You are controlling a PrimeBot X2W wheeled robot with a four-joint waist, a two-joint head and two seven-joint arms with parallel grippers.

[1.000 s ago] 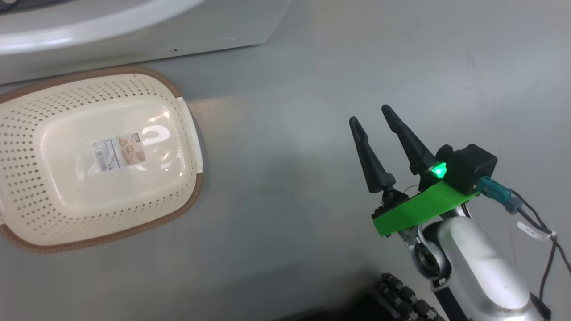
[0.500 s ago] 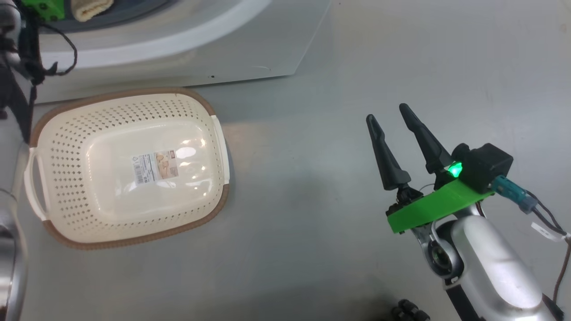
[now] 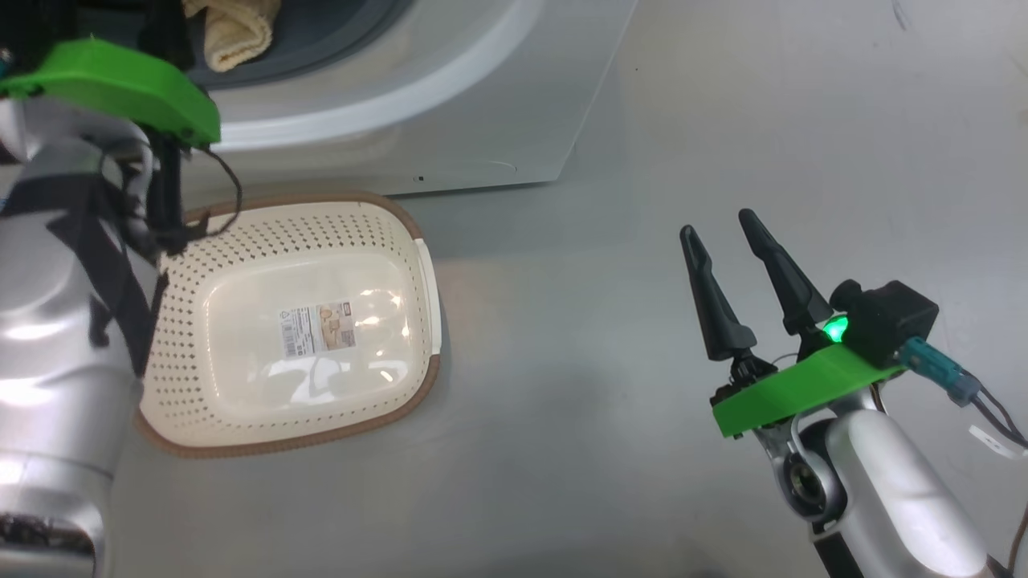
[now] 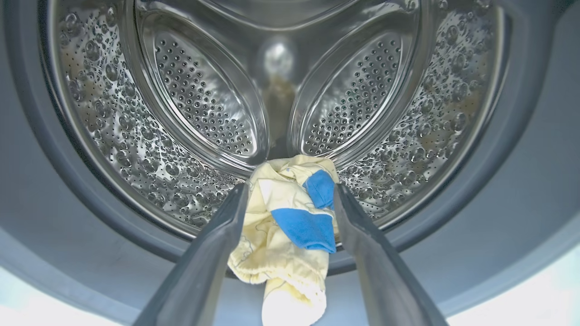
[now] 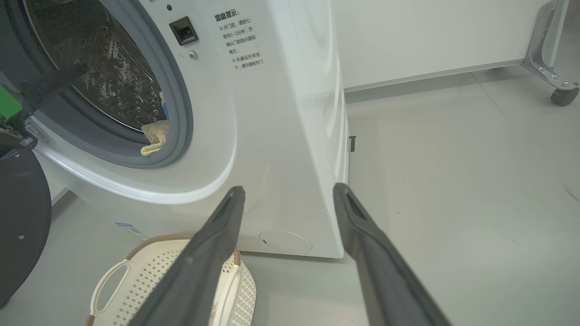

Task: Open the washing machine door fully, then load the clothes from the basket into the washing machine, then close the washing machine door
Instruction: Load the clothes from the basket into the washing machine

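As the head view is swung toward the washing machine point(image 5: 281, 136), the clothes point(image 4: 281, 226) are revealed draped over the drum lip, between the parted fingers of the left gripper point(image 4: 291, 188). The basket point(image 3: 265, 241) is seen emptied, and the right gripper point(image 3: 717, 223) is held open. Loading is judged nearly finished, with the washing machine door point(image 5: 18, 217) yet to be closed.

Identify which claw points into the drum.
The left claw: it straddles the clothes at the mouth of the drum. The right claw is over the floor.
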